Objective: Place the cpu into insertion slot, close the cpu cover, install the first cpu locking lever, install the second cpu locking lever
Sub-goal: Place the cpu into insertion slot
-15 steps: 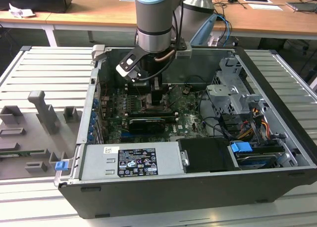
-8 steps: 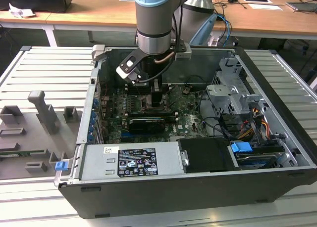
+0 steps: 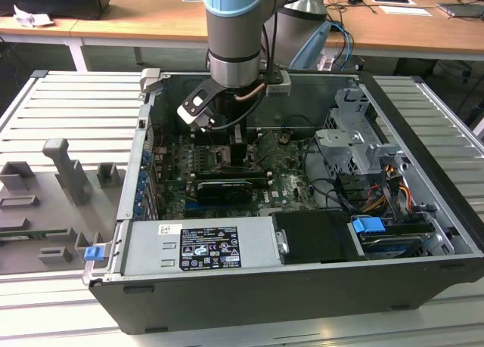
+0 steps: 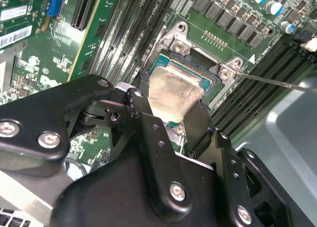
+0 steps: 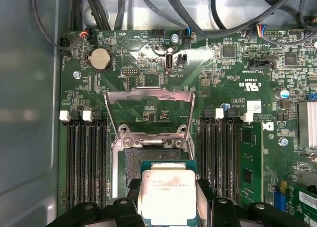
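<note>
the cpu (image 5: 167,196) is being gripped flat, metal top up, by the gripper (image 5: 168,193), its black fingers (image 5: 132,190) clamped on two opposite edges. in the exterior view it is being held low inside the open computer case (image 3: 227,305), towards the far wall. the chip is being carried partly over the insertion slot (image 5: 143,160). bare pin field is being left exposed on the side towards the cpu cover (image 5: 148,93), which is being kept raised on its hinge. whether chip and slot are touching cannot be told.
</note>
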### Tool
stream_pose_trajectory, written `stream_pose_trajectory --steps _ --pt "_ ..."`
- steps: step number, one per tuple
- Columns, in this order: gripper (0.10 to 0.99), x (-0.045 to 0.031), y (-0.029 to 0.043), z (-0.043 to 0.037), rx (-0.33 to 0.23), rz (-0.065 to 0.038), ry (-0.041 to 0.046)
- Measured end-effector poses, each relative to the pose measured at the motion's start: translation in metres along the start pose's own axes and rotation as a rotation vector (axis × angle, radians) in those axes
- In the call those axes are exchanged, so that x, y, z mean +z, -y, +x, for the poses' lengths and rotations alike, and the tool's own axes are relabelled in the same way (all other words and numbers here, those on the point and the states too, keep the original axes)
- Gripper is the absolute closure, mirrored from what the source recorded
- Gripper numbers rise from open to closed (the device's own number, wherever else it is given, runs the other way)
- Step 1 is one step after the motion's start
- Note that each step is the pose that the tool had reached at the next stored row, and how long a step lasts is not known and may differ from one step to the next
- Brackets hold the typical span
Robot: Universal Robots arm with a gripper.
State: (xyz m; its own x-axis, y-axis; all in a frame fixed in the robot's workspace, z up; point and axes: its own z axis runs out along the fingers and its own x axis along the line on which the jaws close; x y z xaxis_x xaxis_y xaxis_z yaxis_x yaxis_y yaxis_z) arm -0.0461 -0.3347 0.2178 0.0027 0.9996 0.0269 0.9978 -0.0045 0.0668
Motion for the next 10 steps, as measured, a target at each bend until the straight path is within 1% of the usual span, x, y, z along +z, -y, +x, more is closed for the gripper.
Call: stream_pose_trajectory --steps 2,4,7,10 --pt "0.561 0.0028 0.0003 0.001 0.0 0.0 0.0003" --pt "0.561 0.0033 0.0003 0.0023 0.001 0.0 0.0001" --pt "0.561 0.0059 0.0001 0.0076 0.015 0.0 0.0011" --pt "0.561 0.0094 -0.0004 0.0104 0.018 0.0 0.0013"
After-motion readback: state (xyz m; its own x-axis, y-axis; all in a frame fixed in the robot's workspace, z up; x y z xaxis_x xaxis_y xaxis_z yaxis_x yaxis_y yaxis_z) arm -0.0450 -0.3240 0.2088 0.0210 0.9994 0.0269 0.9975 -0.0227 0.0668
